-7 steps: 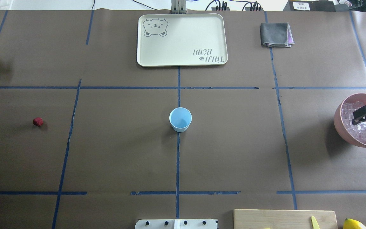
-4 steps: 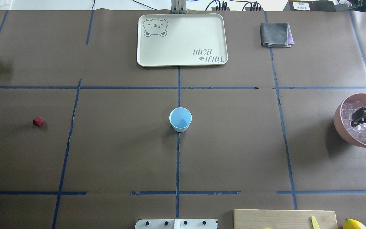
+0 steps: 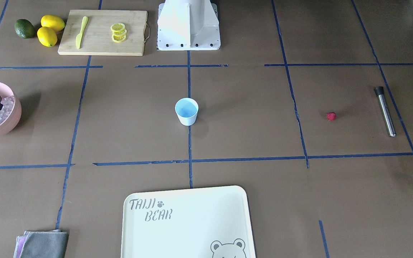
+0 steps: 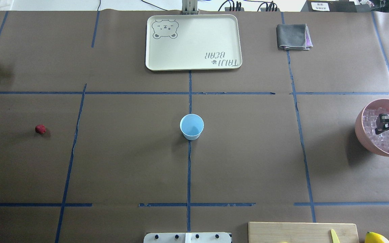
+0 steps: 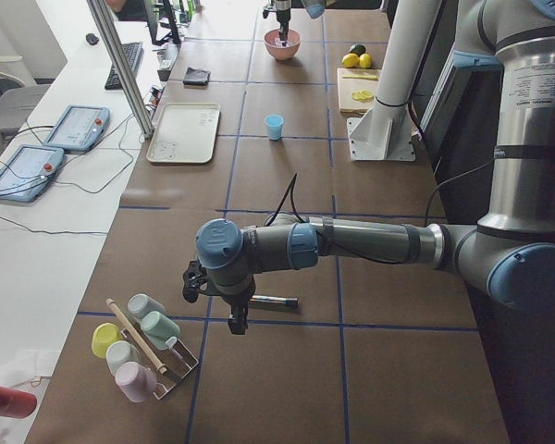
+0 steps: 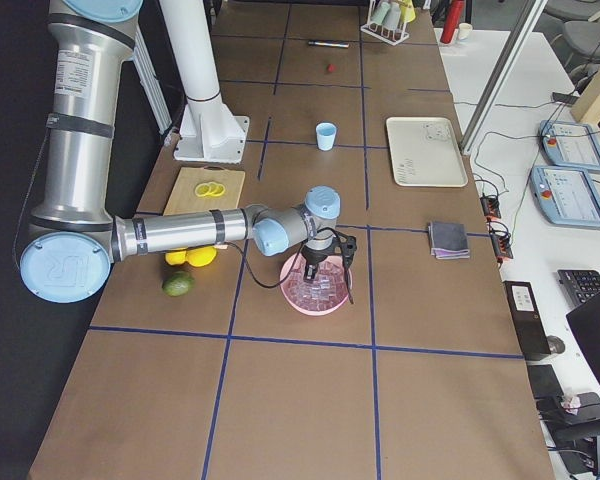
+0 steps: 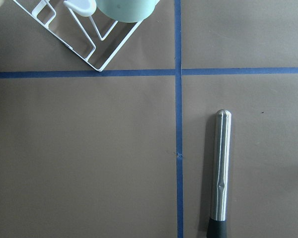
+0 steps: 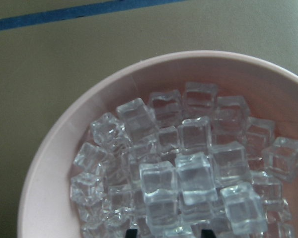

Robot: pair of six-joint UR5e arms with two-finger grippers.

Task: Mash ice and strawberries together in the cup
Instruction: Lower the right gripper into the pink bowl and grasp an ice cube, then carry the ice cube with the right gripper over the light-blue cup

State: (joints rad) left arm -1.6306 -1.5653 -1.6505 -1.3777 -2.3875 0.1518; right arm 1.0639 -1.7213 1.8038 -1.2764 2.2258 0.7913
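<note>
Two arms, and only one of them is near the work: your right gripper [image 4: 387, 123] hangs inside the large pink plastic bowl [image 4: 361, 136] at the table's right end. Its black fingers [image 8: 131, 233] are spread apart just over the heap of small clear ice cubes [image 8: 188, 168] (the wrist camera shows both tips at its bottom edge, cubes between them, nothing pinched). That bowl holds the ice. The small pale-blue tapered cup [image 4: 191, 126] stands upright on the middle blue tape line [image 4: 189, 168], well apart from the bowl. The single small red strawberry [image 4: 40, 129] lies on the brown paper far out on the left side, well apart from the cup, and near it you see the steel muddler with a black handle [image 3: 384, 111] lying flat. Your left gripper [image 5: 233, 322] points down near that muddler, next to the white wire rack [image 7: 104, 44] of pastel cups; it shows only in the side view, so I cannot tell whether its fingers are spread or closed. Across the table from the robot sit the cream bear-print tray [image 4: 194, 42] and a folded grey cloth [image 4: 293, 36]. By the robot's base, on its right, a bamboo cutting board [image 3: 102, 44] carries lemon slices [image 3: 118, 32] and a yellow-green knife [image 3: 81, 32], with two whole lemons [image 3: 47, 36] and a dark green avocado [image 3: 24, 28] beside it.
</note>
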